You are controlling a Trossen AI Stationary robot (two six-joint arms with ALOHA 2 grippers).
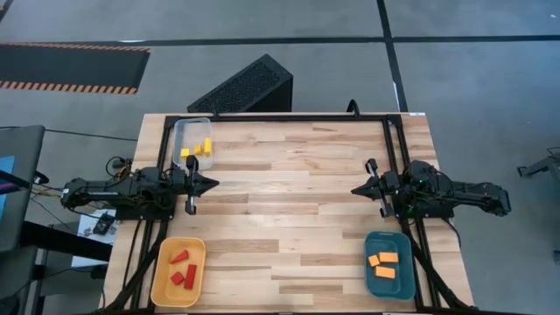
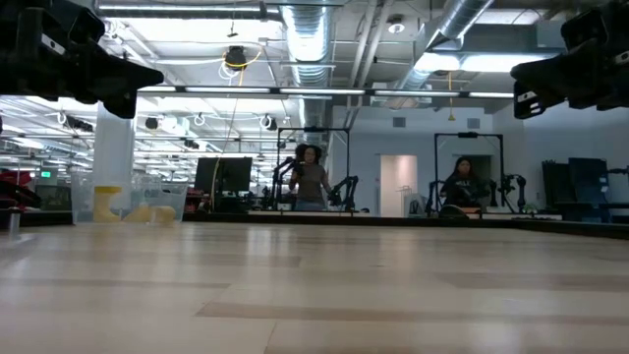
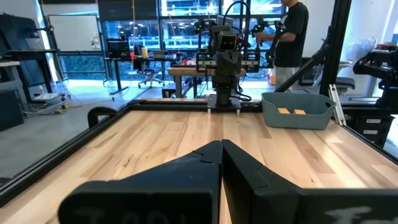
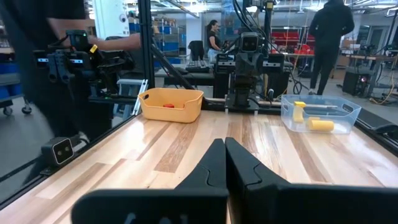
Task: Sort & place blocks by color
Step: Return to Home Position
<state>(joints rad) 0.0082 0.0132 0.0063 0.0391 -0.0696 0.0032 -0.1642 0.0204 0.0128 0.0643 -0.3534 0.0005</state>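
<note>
Seen from above, the wooden table (image 1: 289,192) has the left arm (image 1: 131,188) at mid-left and the right arm (image 1: 446,192) at mid-right. The left jaws and right jaws are closed and empty. Red blocks (image 1: 179,257) lie in the yellow tray (image 1: 166,293) at lower left. Orange blocks (image 1: 383,271) lie in the teal tray (image 1: 389,289) at lower right, and yellow blocks (image 1: 205,146) in the clear tray (image 1: 188,131) at upper left.

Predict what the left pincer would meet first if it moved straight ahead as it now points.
Probably the right pincer, which faces the left pincer across bare table; nothing else shows between them.

Red blocks (image 1: 181,268) in yellow tray (image 1: 157,282), yellow blocks (image 1: 199,149) in clear (image 1: 180,131), orange blocks (image 1: 383,265) in teal (image 1: 369,282)
</note>
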